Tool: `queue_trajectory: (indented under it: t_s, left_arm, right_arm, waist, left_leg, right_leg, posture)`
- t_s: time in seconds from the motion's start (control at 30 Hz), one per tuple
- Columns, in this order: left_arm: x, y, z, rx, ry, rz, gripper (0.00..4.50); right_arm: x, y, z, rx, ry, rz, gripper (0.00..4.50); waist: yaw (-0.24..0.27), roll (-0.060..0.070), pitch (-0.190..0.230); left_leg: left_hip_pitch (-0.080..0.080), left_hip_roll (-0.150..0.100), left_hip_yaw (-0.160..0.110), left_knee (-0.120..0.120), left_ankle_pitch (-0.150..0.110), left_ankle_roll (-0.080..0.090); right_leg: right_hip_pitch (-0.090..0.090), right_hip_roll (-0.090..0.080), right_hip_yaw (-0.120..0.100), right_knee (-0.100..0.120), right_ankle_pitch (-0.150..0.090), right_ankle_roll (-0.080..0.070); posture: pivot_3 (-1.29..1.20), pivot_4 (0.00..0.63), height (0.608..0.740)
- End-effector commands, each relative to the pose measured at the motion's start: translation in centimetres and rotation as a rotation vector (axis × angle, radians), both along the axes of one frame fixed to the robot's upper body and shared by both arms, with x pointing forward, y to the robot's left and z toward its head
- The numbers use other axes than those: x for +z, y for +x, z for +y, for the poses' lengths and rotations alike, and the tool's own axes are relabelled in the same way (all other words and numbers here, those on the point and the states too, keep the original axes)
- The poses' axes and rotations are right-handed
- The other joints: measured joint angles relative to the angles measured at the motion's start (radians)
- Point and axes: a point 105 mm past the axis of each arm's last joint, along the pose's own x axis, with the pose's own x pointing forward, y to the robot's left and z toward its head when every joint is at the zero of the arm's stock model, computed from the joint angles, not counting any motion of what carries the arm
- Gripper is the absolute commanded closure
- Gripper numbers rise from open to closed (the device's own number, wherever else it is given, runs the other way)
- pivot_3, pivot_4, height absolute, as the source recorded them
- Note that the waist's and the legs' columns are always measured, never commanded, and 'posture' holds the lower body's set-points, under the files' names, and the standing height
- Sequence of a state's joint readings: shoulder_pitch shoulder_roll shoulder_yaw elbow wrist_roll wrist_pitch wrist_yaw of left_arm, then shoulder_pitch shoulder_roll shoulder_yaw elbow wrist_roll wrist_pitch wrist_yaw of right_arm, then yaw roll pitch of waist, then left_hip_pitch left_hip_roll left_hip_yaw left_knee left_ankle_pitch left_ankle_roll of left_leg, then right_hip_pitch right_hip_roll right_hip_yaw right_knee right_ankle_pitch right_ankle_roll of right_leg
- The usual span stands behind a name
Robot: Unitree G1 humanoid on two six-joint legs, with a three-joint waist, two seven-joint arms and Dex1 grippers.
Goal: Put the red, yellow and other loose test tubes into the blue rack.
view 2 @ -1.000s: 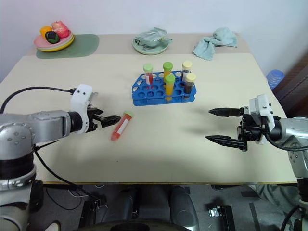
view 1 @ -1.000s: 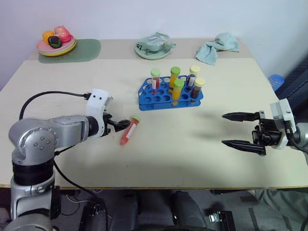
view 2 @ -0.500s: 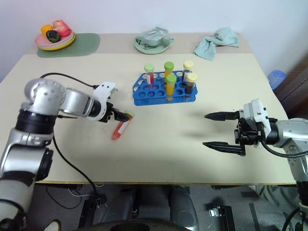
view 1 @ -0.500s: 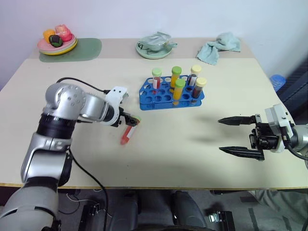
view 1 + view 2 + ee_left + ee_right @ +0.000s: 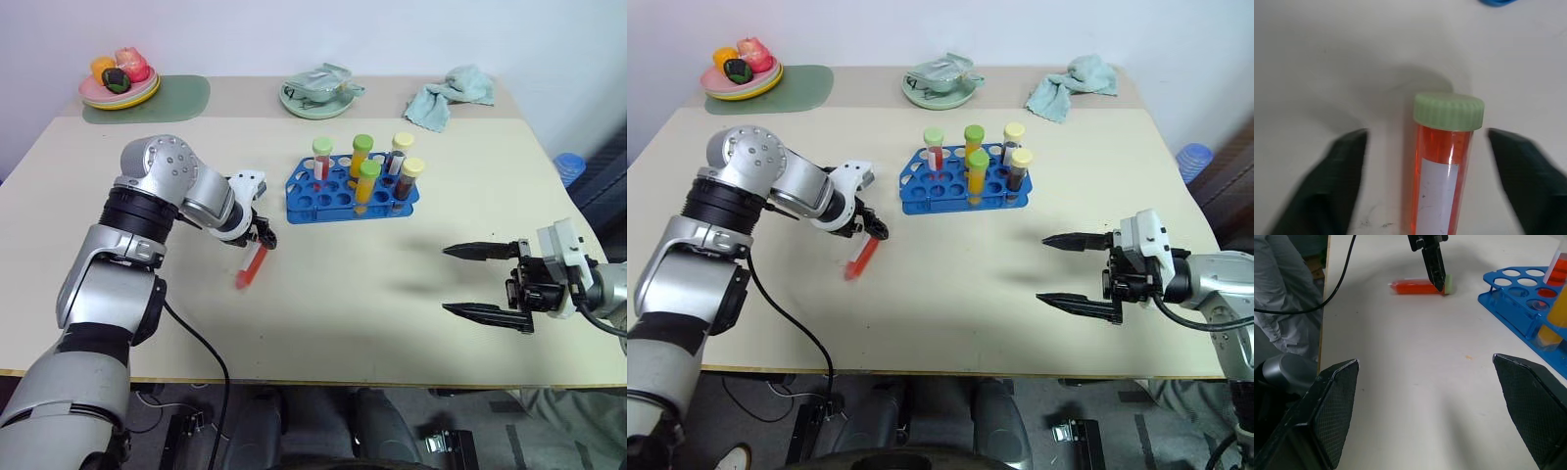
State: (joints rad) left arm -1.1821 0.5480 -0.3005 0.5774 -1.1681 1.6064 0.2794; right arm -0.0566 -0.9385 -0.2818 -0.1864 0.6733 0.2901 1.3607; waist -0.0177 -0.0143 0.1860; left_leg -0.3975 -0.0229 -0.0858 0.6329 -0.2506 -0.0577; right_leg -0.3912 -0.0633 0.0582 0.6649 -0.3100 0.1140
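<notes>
The red test tube (image 5: 1442, 171) lies flat on the counter (image 5: 333, 294) between the parted fingers of the left claw (image 5: 262, 238), not gripped; the right claw (image 5: 480, 282) gapes wide, empty.

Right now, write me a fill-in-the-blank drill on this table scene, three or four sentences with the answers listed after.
1. The loose red test tube with the pale green cap is lying on its ____ on the beige table.
2. The left gripper has one black finger on each side of that tube, so its jaws are ____.
3. The blue plastic rack holds ____ capped tubes standing upright.
4. The right gripper is holding ____.

Missing words: side; open; five; nothing
</notes>
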Motion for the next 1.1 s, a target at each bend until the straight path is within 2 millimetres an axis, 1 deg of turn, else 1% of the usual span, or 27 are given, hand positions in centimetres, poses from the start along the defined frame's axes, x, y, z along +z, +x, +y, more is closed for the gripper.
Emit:
queue_trajectory:
  t_s: [0.03,0.07,0.1,0.13,0.2,0.23,0.3,0.6,0.7,0.73,0.8,0.9,0.93,1.0,1.03,1.1]
  left_arm:
    - [0.7,-0.1,-0.1,-0.015,-0.005,-0.011,0.94]
    - [0.5,-0.1,0.0,-0.007,-0.001,-0.010,1.35]
    - [0.3,-0.1,0.3,0.007,0.010,-0.012,1.61]
    - [0.0,-0.1,0.5,0.017,0.016,-0.008,2.02]
    - [-0.2,-0.2,0.7,0.021,0.019,-0.007,2.02]
    - [-0.3,-0.2,0.7,0.022,0.019,-0.008,2.37]
    - [-0.4,-0.2,1.0,0.035,0.030,-0.016,2.79]
    - [-0.6,-0.4,0.9,0.039,0.024,-0.023,2.79]
    - [-0.9,-0.5,1.0,0.051,0.025,-0.021,3.53]
    - [-0.9,-0.5,0.9,0.049,0.016,-0.021,3.66]
    - [-0.7,-0.5,0.8,0.050,-0.002,-0.027,3.66]
    - [0.5,-0.3,0.4,0.041,-0.035,-0.086,3.66]
    - [1.3,-0.3,0.0,0.021,-0.057,-0.137,3.66]
    - [4.6,-0.2,-1.4,-0.060,-0.166,-0.348,3.66]
    - [6.1,-0.4,-1.5,-0.091,-0.183,-0.489,3.66]
    - [7.5,-0.9,-1.6,-0.131,-0.219,-0.651,3.66]
  right_arm:
    - [0.9,-0.1,0.2,0.008,0.011,-0.048,0.00]
    - [0.9,0.0,0.1,0.009,0.013,-0.049,0.00]
    - [0.9,0.0,0.2,0.009,0.014,-0.051,0.00]
    - [1.0,0.1,0.2,0.009,0.015,-0.052,0.00]
    - [1.0,0.1,0.2,0.010,0.016,-0.053,0.00]
    - [1.0,0.1,0.2,0.011,0.016,-0.052,0.00]
    - [0.9,0.1,0.1,0.012,0.015,-0.050,0.00]
    - [0.9,0.4,0.1,0.016,0.015,-0.051,0.00]
    - [0.9,0.5,0.1,0.011,0.015,-0.052,0.00]
    - [0.9,0.5,0.1,0.010,0.014,-0.053,0.00]
    - [0.9,0.6,0.1,0.006,0.013,-0.055,0.00]
    - [1.2,0.7,-0.1,-0.008,0.014,-0.069,0.00]
    - [1.2,0.8,-0.1,-0.014,0.017,-0.073,0.00]
    - [1.3,0.7,0.0,-0.035,0.036,-0.079,0.00]
    - [1.1,0.7,0.0,-0.047,0.041,-0.081,0.00]
    - [0.9,0.5,-0.1,-0.063,0.046,-0.083,0.00]
  waist:
    - [0.001,0.000,0.000]
    - [0.001,0.000,0.000]
    - [0.001,0.000,0.000]
    - [0.001,0.000,0.000]
    - [-0.001,0.000,0.000]
    - [0.000,0.000,0.000]
    - [0.000,0.000,0.000]
    - [0.000,0.000,0.000]
    - [0.001,0.000,0.000]
    - [0.000,0.000,0.000]
    - [0.001,0.000,0.000]
    - [0.000,0.000,0.000]
    - [0.000,0.000,0.000]
    - [0.001,0.000,0.000]
    - [0.001,0.000,0.000]
    - [0.001,0.001,0.000]
  left_leg:
    - [0.000,0.000,0.000,0.000,0.000,0.000]
    - [0.000,0.000,0.000,0.000,0.000,0.000]
    - [0.000,0.000,0.000,0.000,0.000,0.000]
    - [0.000,0.000,0.000,0.000,0.000,0.000]
    - [0.000,0.000,0.000,0.000,0.000,0.000]
    - [0.000,0.000,0.000,0.000,0.000,0.000]
    - [0.000,0.000,0.000,0.000,0.000,0.000]
    - [0.000,0.000,0.000,0.001,0.000,-0.001]
    - [0.000,0.000,0.000,0.001,0.001,-0.001]
    - [0.000,0.000,0.000,0.001,0.001,-0.001]
    - [0.000,0.000,0.000,0.002,0.001,-0.001]
    - [0.000,0.000,0.000,0.002,0.001,-0.002]
    - [0.000,0.000,0.000,0.002,0.001,-0.002]
    - [-0.001,0.000,0.000,0.002,0.002,-0.003]
    - [-0.003,0.000,0.000,0.002,0.003,-0.005]
    - [-0.009,0.001,0.000,0.004,0.004,-0.007]
  right_leg:
    - [0.000,0.000,0.000,0.000,0.000,0.000]
    - [0.000,0.000,0.000,0.000,0.000,0.000]
    - [0.000,0.000,0.000,0.000,0.000,0.000]
    - [0.000,0.000,0.000,0.000,0.000,0.000]
    - [0.000,0.000,0.000,0.000,0.000,0.000]
    - [0.000,0.000,0.000,0.000,0.000,0.000]
    - [0.000,0.000,0.000,0.000,0.000,0.000]
    - [0.000,0.000,0.000,0.001,0.000,0.000]
    - [0.000,0.000,0.000,0.001,0.000,0.000]
    - [0.000,0.000,0.000,0.001,0.000,0.000]
    - [0.000,0.000,0.000,0.001,0.000,0.000]
    - [0.000,0.000,0.000,0.001,0.000,0.000]
    - [0.000,-0.001,0.000,0.001,0.000,0.000]
    - [-0.001,0.000,0.000,0.001,0.000,0.000]
    - [-0.002,0.000,0.000,0.001,0.000,0.000]
    - [-0.007,0.000,0.000,0.002,0.000,0.000]
  posture:
    - [0.00,0.150,0.740]
    - [0.00,0.150,0.740]
    - [0.00,0.150,0.740]
    - [0.00,0.150,0.740]
    - [0.00,0.150,0.740]
    - [0.00,0.150,0.740]
    - [0.00,0.150,0.740]
    - [0.00,0.150,0.740]
    - [0.00,0.150,0.740]
    - [0.00,0.150,0.740]
    - [0.00,0.150,0.740]
    - [0.00,0.150,0.740]
    - [0.00,0.150,0.740]
    - [0.00,0.150,0.740]
    - [0.00,0.150,0.740]
    - [0.00,0.150,0.740]
